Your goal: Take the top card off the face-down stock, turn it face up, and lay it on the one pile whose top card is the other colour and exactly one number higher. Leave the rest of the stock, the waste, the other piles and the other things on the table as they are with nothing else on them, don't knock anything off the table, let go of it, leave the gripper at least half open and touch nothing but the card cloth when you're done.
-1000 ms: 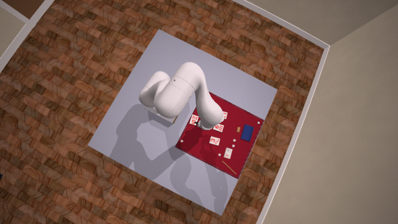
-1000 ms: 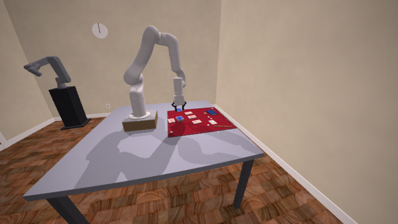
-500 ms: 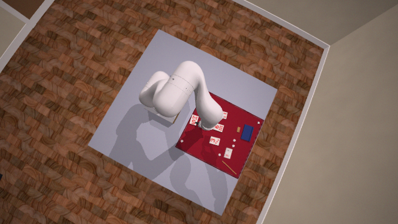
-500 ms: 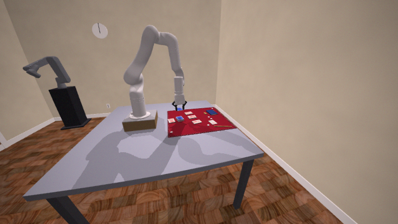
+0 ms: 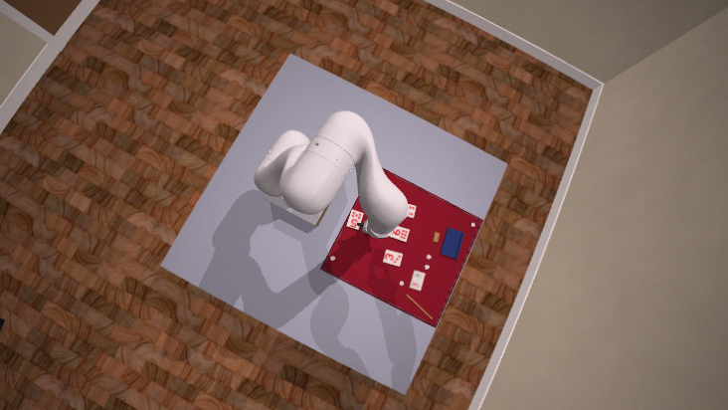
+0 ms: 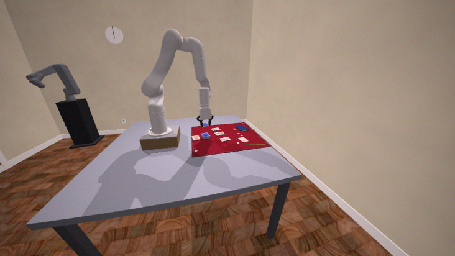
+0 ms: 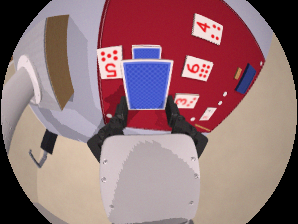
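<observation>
My gripper (image 7: 146, 101) is shut on a blue-backed card (image 7: 147, 84) by its two long edges and holds it level and face down above the red card cloth (image 6: 222, 137). The card also shows in the exterior view (image 6: 205, 124). The blue face-down stock (image 7: 147, 52) lies on the cloth straight under the held card, and shows in the exterior view too (image 6: 205, 135). A red 5 (image 7: 108, 63) lies face up beside the stock. A red 6 (image 7: 197, 67), a red 4 (image 7: 208, 28) and a red 3 (image 5: 392, 257) lie face up further out. In the overhead view my arm hides the gripper and the stock.
A dark blue box (image 5: 452, 242), a small brown block (image 5: 436, 236), a pencil (image 5: 419, 306), one more face-up card (image 5: 417, 279) and a few small white tokens lie on the cloth. My base stands on a brown block (image 6: 160, 141) left of the cloth.
</observation>
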You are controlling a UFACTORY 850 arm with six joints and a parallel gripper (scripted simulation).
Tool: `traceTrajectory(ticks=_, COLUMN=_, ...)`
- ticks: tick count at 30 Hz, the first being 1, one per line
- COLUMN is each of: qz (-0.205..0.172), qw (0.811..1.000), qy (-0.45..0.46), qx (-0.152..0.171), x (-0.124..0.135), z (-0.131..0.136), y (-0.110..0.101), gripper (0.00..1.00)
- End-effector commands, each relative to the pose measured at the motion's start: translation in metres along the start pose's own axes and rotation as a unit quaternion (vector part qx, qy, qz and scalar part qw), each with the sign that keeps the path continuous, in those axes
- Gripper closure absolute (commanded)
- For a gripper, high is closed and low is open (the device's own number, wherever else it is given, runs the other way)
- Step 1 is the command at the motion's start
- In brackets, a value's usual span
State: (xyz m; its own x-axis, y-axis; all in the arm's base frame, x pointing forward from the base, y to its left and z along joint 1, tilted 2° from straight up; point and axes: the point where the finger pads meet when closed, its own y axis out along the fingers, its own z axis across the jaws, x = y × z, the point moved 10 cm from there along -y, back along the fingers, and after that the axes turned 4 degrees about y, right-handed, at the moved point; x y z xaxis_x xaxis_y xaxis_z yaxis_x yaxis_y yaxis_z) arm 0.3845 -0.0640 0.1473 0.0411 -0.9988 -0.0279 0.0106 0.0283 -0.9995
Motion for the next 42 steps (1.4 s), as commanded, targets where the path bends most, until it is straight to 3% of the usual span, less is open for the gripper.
traceTrajectory(ticks=1, qz=0.000, qw=1.000, qy=0.000, qx=0.001, x=-0.007, z=0.000, y=0.000, gripper=0.39)
traceTrajectory(ticks=10, qz=0.000, qw=1.000, qy=0.000, qx=0.001, x=-0.057, z=0.000, y=0.000, gripper=0.39)
traceTrajectory(ticks=20, qz=0.000, qw=1.000, qy=0.000, qx=0.001, x=-0.093, z=0.000, y=0.000, gripper=0.39)
traceTrajectory(ticks=32, qz=0.000, qw=1.000, qy=0.000, qx=0.001, x=-0.098, z=0.000, y=0.001, gripper=0.39)
traceTrajectory(ticks=42, qz=0.000, qw=1.000, qy=0.000, qx=0.001, x=-0.098, z=0.000, y=0.016, gripper=0.39)
